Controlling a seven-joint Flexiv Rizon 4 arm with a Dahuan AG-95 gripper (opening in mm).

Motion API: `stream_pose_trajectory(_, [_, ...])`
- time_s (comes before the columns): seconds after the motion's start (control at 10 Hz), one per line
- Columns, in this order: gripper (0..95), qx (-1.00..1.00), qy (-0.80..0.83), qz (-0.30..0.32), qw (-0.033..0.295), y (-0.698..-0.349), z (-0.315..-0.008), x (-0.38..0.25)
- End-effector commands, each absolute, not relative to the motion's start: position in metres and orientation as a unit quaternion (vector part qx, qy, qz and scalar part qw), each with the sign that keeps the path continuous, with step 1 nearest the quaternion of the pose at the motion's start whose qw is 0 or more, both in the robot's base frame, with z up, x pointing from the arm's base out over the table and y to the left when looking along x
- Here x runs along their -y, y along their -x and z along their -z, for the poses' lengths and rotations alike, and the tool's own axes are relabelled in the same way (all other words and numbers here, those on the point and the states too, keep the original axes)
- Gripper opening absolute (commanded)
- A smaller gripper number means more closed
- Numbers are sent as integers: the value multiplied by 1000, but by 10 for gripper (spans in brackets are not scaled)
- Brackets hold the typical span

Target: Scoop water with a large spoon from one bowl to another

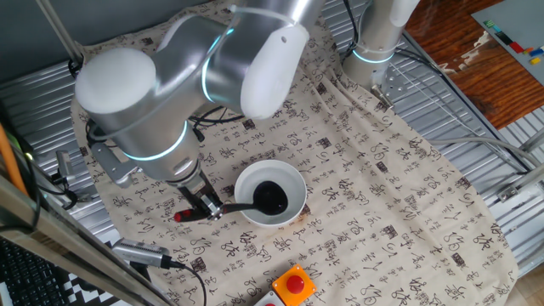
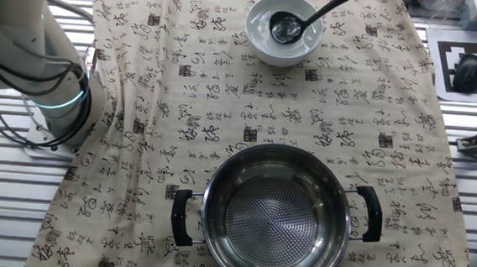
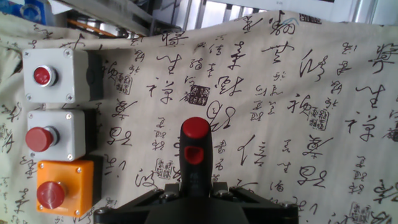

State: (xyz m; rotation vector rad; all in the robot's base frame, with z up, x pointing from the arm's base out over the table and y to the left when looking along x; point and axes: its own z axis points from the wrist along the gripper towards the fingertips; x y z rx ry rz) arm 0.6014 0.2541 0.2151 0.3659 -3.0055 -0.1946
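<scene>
One fixed view shows a single arm bent low over the cloth-covered surface (image 1: pixel 382 204), its hand (image 1: pixel 204 206) clamped on the thin handle of the one ladle (image 1: pixel 270 200) near its red end. The ladle's black cup sits down inside the one white bowl (image 1: pixel 293 183), handle leaning out over the rim. From the other fixed view the cup lies in the water, and the one steel pot (image 2: pixel 277 214), with two black side handles, stands well apart from the bowl at the near edge of the cloth. The hand view looks along the handle to its red tip, the two fingers (image 3: pixel 137 204) closed around it. Beside it I count three button boxes (image 3: pixel 62 140): two grey, one orange, each with a red button.
</scene>
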Motion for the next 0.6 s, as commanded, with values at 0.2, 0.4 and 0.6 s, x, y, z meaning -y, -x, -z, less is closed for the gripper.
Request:
stream_pose_trajectory(0.2, [0, 989, -120, 64, 58, -598, -226, -257])
stream_pose_trajectory(0.4, [0, 988, -121, 65, 67, -596, -230, -258])
stream_pose_trajectory(0.6, [0, 987, -122, 67, 75, -594, -233, -257])
